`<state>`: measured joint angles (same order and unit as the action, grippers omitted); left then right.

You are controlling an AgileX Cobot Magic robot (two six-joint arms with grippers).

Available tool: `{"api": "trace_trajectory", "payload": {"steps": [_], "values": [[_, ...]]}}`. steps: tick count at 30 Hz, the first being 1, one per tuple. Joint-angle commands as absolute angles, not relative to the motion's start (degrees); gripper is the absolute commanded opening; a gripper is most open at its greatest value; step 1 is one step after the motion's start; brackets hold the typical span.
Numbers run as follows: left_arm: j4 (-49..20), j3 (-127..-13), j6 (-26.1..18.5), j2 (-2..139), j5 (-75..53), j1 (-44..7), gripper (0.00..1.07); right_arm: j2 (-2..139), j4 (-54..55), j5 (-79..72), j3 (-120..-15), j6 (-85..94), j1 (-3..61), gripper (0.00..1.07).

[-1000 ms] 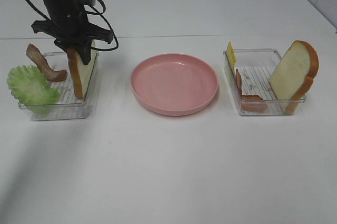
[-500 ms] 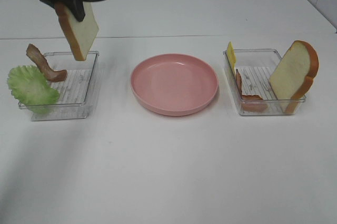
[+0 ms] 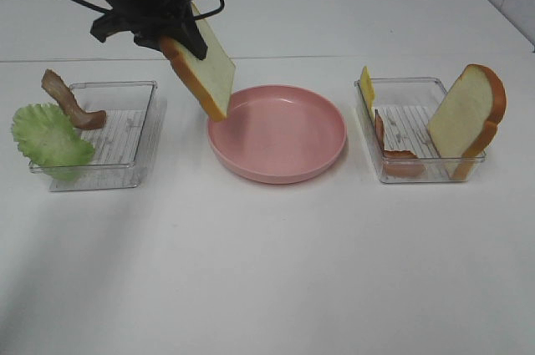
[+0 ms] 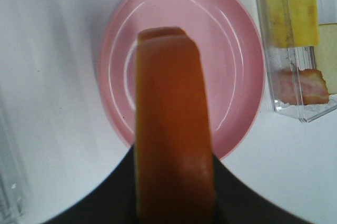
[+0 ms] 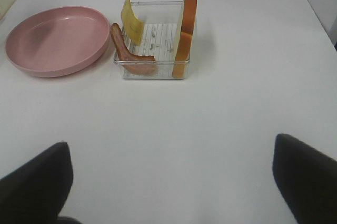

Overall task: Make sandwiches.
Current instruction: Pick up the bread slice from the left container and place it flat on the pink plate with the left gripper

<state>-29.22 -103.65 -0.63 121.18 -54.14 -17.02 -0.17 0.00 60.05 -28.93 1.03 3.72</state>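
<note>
Left jaws clamp a bread slice [image 3: 205,67] tilted over the plate [image 3: 276,173] rim; next it should be lowered flat at centre. Right jaws wide, idle.

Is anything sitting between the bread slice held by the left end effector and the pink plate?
Nothing visible does. The bread slice, tilted in the left end effector, hangs over the left rim of the pink plate, and the plate's surface is bare.
</note>
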Motion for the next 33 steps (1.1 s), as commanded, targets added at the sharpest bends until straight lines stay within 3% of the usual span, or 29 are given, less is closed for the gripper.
{"api": "trace_trajectory", "payload": {"steps": [1, 16, 31, 33], "values": [[-31.51, -102.22, -1.6, 122.04, -50.08, -18.56, 0.0, -1.55, 0.0, 60.16, -28.71, 1.43, 3.61, 0.98], [-39.99, -102.85, 0.97, 132.35, -40.39, -26.24, 0.0, -1.55, 0.0, 60.16, -28.71, 1.43, 3.61, 0.98], [-39.82, -111.78, 0.97, 139.06, -40.91, -27.9, 0.0, -1.55, 0.0, 60.16, -28.71, 1.43, 3.61, 0.98], [-38.1, -111.9, 0.97, 139.34, -40.97, -28.02, 0.06, -1.55, 0.0, 60.16, -28.71, 1.43, 3.61, 0.98]]}}
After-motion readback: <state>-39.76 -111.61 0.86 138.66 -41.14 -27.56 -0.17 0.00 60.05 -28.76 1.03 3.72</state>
